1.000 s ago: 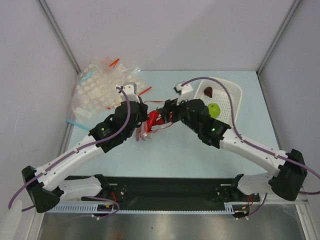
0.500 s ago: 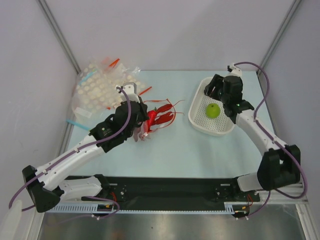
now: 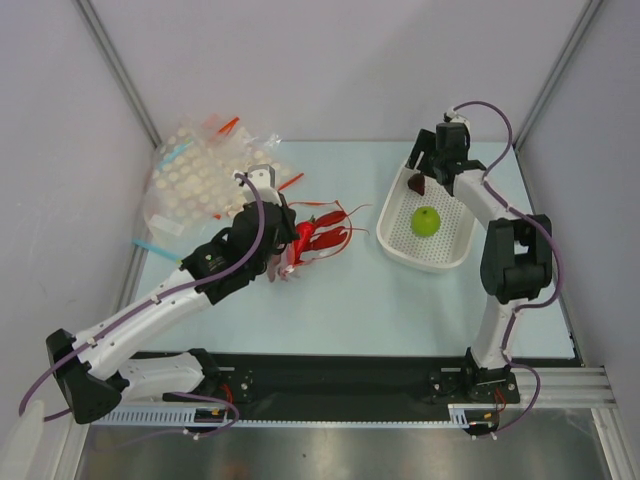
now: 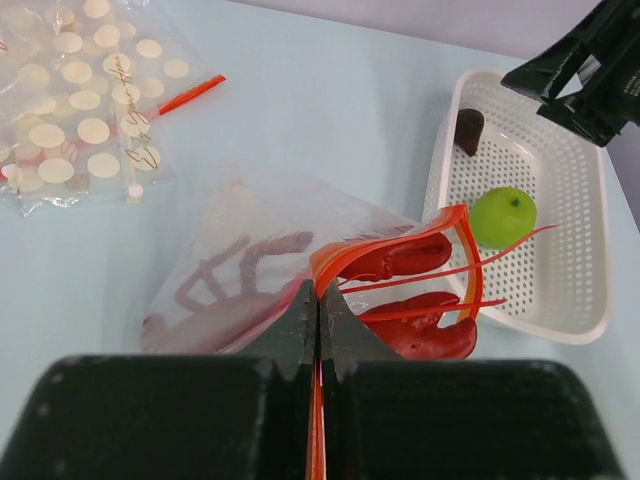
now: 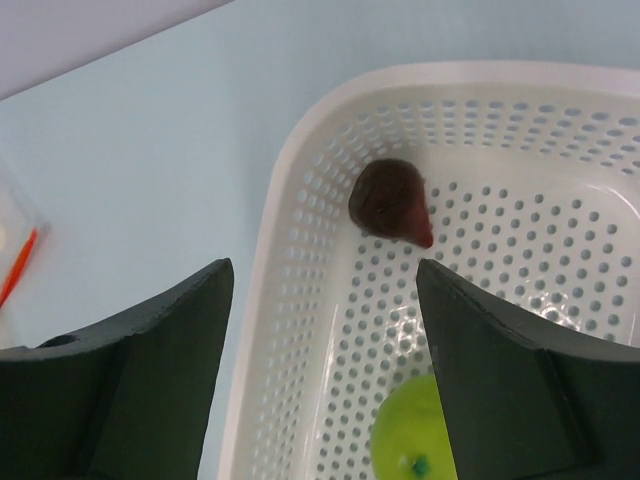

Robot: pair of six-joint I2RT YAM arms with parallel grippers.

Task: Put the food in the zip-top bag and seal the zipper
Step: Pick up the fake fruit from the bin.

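Lobster (image 4: 415, 335): tail and legs are inside the clear bag (image 4: 250, 225). Both claws and the thin feelers are out past the mouth, pointing right toward the basket. The bag lies on the worktop (image 3: 350, 300) left of centre, mouth gaping, with the zipper (image 4: 462, 250) bowed into a loop round the claws.

Left end effector (image 4: 318, 300): fingers pressed together on the red strip at the near side of the mouth, pinching the zipper.

Right end effector (image 5: 320, 275): spread wide, holding nothing. It is over the far left corner of the white basket (image 5: 285, 180), above a dark brown piece (image 5: 388, 200), well apart from the bag.

Risks for you to watch:
- Close the strip now and it will likely bite on the claws and feelers, giving no seal. Push the lobster deeper first.
- You have only one pinch point on the bag. Drag or lift from there and the glossy lobster may slide out.
- The right end effector sits among decoys, so the green fruit (image 4: 503, 216) or the brown piece could be taken by mistake
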